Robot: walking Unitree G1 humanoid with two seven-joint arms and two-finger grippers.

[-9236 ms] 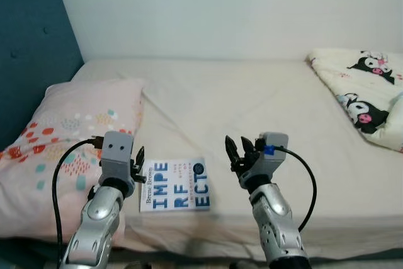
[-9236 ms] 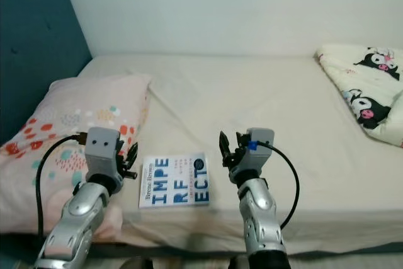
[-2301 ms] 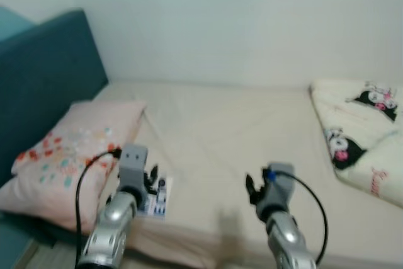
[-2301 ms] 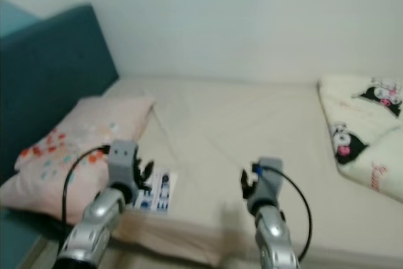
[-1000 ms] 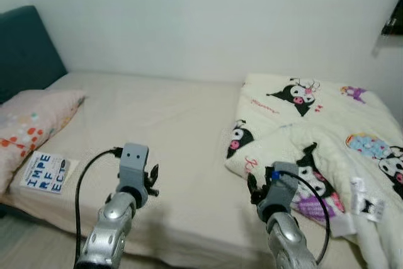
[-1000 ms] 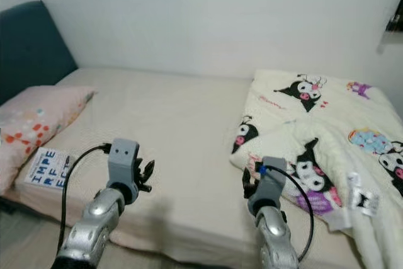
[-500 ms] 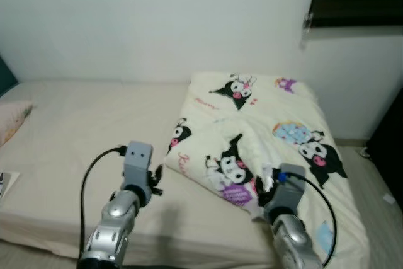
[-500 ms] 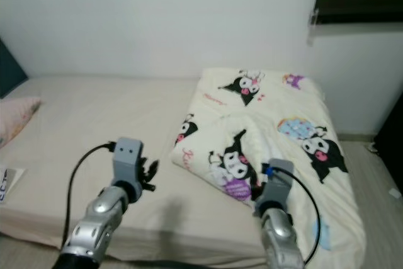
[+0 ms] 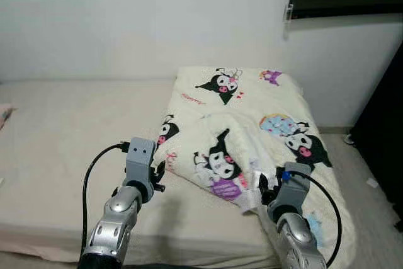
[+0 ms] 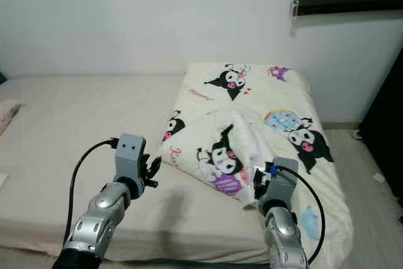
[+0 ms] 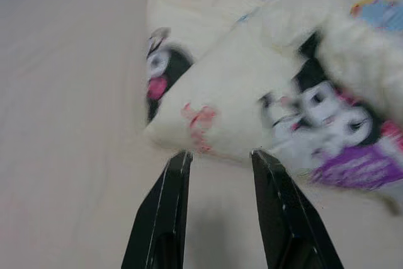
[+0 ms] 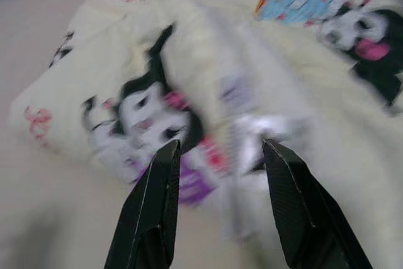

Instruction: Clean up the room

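Your left gripper (image 11: 215, 155) and right gripper (image 12: 220, 146), both with fingers apart, hover near the crumpled blanket (image 9: 242, 127) on the bed (image 9: 69, 124).

Both my silver arms are raised in front of me, forearms angled up and inward — my left gripper (image 9: 156, 176) and my right gripper (image 9: 264, 190) held at about the same height, well apart. Each pair of long black fingers (image 11: 165, 212) is spread, nothing between them — a black cable loops from each wrist
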